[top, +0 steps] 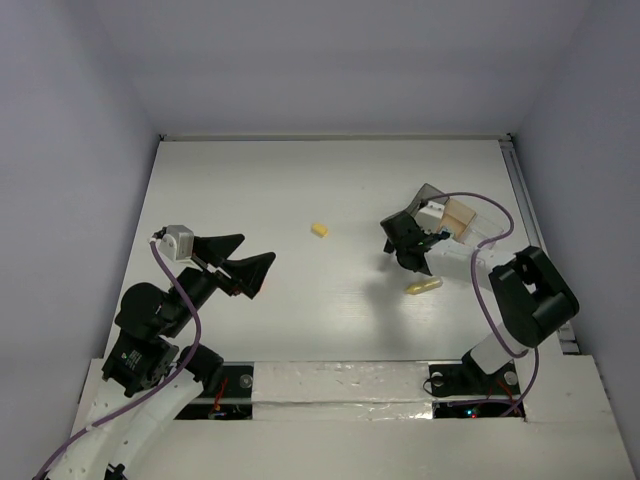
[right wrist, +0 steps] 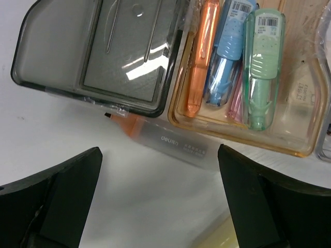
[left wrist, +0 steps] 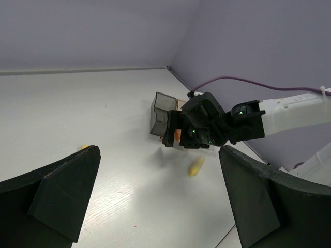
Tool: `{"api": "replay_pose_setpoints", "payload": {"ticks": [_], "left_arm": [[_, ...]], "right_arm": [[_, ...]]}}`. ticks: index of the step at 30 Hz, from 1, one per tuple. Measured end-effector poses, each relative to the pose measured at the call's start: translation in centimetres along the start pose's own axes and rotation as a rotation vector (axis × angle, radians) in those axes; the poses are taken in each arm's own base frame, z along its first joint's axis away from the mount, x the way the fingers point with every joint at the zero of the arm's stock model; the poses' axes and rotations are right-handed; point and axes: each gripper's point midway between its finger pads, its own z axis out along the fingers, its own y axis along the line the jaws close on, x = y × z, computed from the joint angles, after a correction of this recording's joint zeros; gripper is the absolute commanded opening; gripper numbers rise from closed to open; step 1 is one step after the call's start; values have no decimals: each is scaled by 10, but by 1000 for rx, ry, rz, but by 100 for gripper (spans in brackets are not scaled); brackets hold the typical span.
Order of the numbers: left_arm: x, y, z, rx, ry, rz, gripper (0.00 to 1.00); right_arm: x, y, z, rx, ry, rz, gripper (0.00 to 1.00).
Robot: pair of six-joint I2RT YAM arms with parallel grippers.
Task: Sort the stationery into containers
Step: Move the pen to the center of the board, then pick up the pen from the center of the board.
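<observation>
White table (top: 250, 180) carries everything. Left gripper (top: 256, 250) hangs over the table's near left, jaws spread wide, gripping nothing. Right gripper (top: 411, 247) hovers on the right at the near-left edge of the containers (top: 455, 222), jaws spread wide too, holding nothing. Smoky dark bin (right wrist: 119, 67) sits next to the tan-tinted bin (right wrist: 279, 147), which holds an orange piece (right wrist: 199, 57), blue piece (right wrist: 227, 51), green piece (right wrist: 261, 67) and pink piece (right wrist: 237, 98) wedged underneath. Orange clear-capped piece (right wrist: 170, 139) lies on the table against the bins' outer wall. Long yellow piece (top: 423, 286) lies near the right gripper. Small yellow piece (top: 319, 230) sits mid-table, well apart.
</observation>
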Motion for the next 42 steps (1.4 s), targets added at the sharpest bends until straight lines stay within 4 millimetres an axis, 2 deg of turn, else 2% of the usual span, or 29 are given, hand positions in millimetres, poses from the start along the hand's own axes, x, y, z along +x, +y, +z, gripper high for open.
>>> {"api": "replay_pose_setpoints", "payload": {"ticks": [5, 9, 14, 20, 22, 24, 27, 29, 32, 34, 38, 41, 42], "left_arm": [[0, 0, 0, -1, 0, 0, 99], [0, 0, 0, -1, 2, 0, 99], [1, 1, 1, -3, 6, -1, 99], [1, 1, 1, -3, 6, -1, 99], [1, 1, 1, -3, 6, -1, 99], [1, 1, 1, -3, 6, -1, 99], [1, 1, 1, -2, 6, -1, 99], [1, 1, 1, -2, 7, -1, 99], [2, 0, 1, 0, 8, -1, 99], [2, -2, 1, 10, 9, -2, 99], [-2, -8, -6, 36, -10, -1, 99], [-7, -14, -12, 57, -34, 1, 99], [-9, -15, -14, 63, -41, 1, 99]], "right_arm": [[4, 4, 12, -1, -2, -5, 100], [6, 18, 17, -58, 2, -16, 100], [19, 67, 8, -203, 9, -41, 100], [17, 172, -14, -431, 36, -38, 100], [16, 189, -20, -475, 47, -36, 100], [12, 192, -23, -489, 46, -33, 100], [4, 183, -31, -483, 36, -32, 100], [-3, 164, -42, -465, 21, -19, 98], [-7, 121, -57, -416, 17, 26, 91], [2, 87, -62, -363, 35, 51, 83], [25, 17, -67, -224, 97, 100, 82], [34, -23, -74, -146, 141, 155, 83], [33, -30, -77, -134, 148, 172, 83]]}}
